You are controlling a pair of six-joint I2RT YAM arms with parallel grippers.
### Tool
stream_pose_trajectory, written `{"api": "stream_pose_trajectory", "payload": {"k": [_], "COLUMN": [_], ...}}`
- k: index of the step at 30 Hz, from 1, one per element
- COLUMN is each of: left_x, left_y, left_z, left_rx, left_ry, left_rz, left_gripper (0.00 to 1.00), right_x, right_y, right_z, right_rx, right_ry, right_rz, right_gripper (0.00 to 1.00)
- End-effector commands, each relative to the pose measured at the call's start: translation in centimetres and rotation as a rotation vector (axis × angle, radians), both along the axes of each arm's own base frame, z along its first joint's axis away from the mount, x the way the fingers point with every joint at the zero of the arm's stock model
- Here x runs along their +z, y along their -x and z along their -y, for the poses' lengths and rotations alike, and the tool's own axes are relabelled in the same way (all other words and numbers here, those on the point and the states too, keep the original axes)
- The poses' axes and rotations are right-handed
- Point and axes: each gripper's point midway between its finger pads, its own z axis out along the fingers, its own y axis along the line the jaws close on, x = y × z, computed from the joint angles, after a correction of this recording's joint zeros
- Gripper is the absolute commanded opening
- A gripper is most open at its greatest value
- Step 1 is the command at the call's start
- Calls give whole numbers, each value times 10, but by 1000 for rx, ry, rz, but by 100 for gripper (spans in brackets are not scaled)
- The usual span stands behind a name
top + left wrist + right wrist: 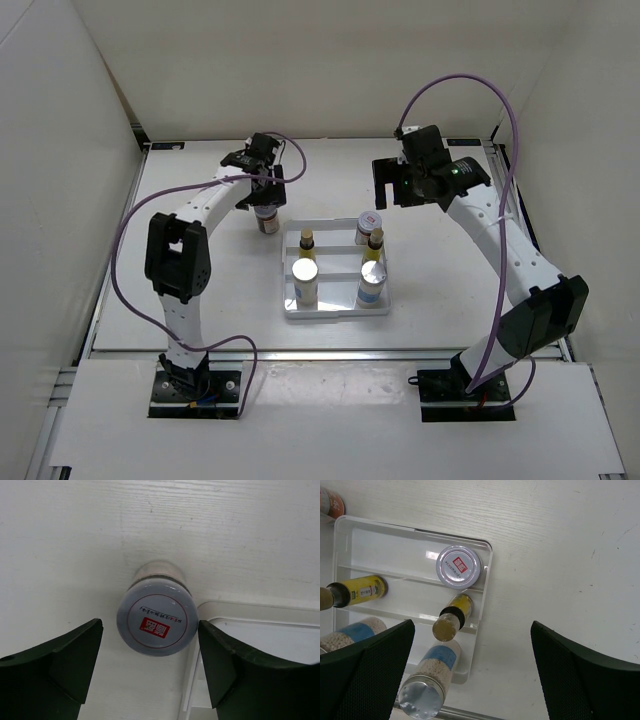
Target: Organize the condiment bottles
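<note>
left gripper (149, 630) spread wide, clear of the red-marked jar (267, 223) standing just outside the tray (487, 575) — right gripper (472, 627) also agape, empty, over the table (560, 555).

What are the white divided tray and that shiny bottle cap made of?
The tray looks like glossy white plastic: thin moulded walls with glare spots. The silver cap looks like metal, speckled and brightly reflective, though metallised plastic cannot be ruled out.

High rear overview; close wrist views straight down, all sharing the tray (335, 314).
</note>
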Motion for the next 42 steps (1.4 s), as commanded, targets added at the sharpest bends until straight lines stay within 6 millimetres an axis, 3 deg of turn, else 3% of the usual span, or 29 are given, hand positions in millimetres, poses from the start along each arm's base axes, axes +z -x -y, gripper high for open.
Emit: {"api": "stream_pose_trajectory", "payload": {"k": [1,3,4,6,11,14,18,20,21,25,28,32,42], "left_x": [-5,-10,-10,-14,-15,16,53,69,69,86,85,81,69], "left_y": [-3,-5,-4,-5,-5,-5,1,4,5,8,9,9,12], "left_z": [10,13,15,17,18,18,27,28,32,52,59,61,83], "left_rx": [-19,-24,-29,-33,-46,-48,-84,-90,-100,-176,-192,-205,-264], "left_ry": [40,49,58,65,68,90,111,130,131,148,157,157,206], "left_rz": [-15,-18,-22,-26,-29,34,109,140,139,172,168,157,122], "left_gripper": [86,78,70,66,45,33,27,23,22,20,20,19,19], "right_x": [13,13,13,13,13,12,12,-1,-6,-35,-43,-33,9], "right_y": [2,2,2,2,2,3,12,19,15,30,25,29,30], "right_z": [1,1,1,1,1,2,-4,-6,-8,-29,-31,-42,-31], "right_rx": [-7,-7,-7,-7,-7,-7,-2,-27,-35,-33,-74,-50,-42], "right_ry": [-28,-28,-28,-28,-28,-23,-79,-87,-101,-52,30,38,17], "right_rz": [37,37,37,37,37,29,22,11,19,24,81,134,247], "right_gripper": [100,100,100,100,100,100,100,100,100,100,100,100,100]}}
